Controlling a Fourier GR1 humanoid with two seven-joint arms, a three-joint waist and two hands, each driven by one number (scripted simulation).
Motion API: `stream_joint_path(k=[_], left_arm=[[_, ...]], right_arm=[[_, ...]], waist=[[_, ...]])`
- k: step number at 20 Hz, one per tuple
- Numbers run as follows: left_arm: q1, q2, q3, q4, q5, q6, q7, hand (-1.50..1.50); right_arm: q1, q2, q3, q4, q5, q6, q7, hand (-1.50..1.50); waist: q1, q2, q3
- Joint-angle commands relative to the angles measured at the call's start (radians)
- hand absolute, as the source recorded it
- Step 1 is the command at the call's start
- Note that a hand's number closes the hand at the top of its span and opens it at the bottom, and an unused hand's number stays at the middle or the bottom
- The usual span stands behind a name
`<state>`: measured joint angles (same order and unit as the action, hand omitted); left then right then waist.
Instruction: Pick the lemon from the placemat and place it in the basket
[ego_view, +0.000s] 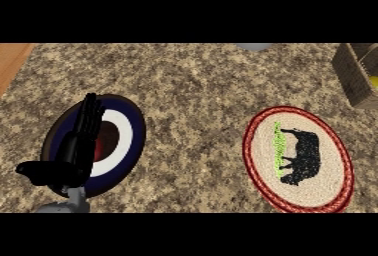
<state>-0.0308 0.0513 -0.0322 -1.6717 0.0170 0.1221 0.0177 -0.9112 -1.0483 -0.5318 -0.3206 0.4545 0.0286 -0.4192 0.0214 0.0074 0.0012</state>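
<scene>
I'm seeing a speckled granite counter (192, 85) filling the view, with a strip of wood at the far left edge. A round woven placemat (298, 159) with a red braided rim and a black animal figure is lying at the right; nothing is resting on it. A dark blue plate (111, 145) with a white ring and dark red centre is sitting at the left. A slatted basket (353, 75) is showing at the upper right corner, with a sliver of yellow at its edge that could be the lemon (376, 82); I can't tell for sure. My left hand (74, 155) is hovering over the plate, fingers straight and together, thumb out, holding nothing, well apart from the basket. Right hand isn't showing.
</scene>
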Motion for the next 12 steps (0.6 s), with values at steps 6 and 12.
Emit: stream_joint_path(k=[6,12], left_arm=[[0.016,-0.029,-0.039,-0.019,-0.034,0.024,0.007,0.00],[0.012,0.012,0.007,-0.051,-0.002,0.001,0.034,0.00]], right_arm=[[0.063,-0.190,-0.129,0.094,-0.121,0.180,-0.047,-1.50],[0.112,-0.286,-0.177,0.138,-0.173,0.348,-0.101,-1.50]], waist=[[-0.004,0.001,0.002],[-0.002,0.002,0.003]])
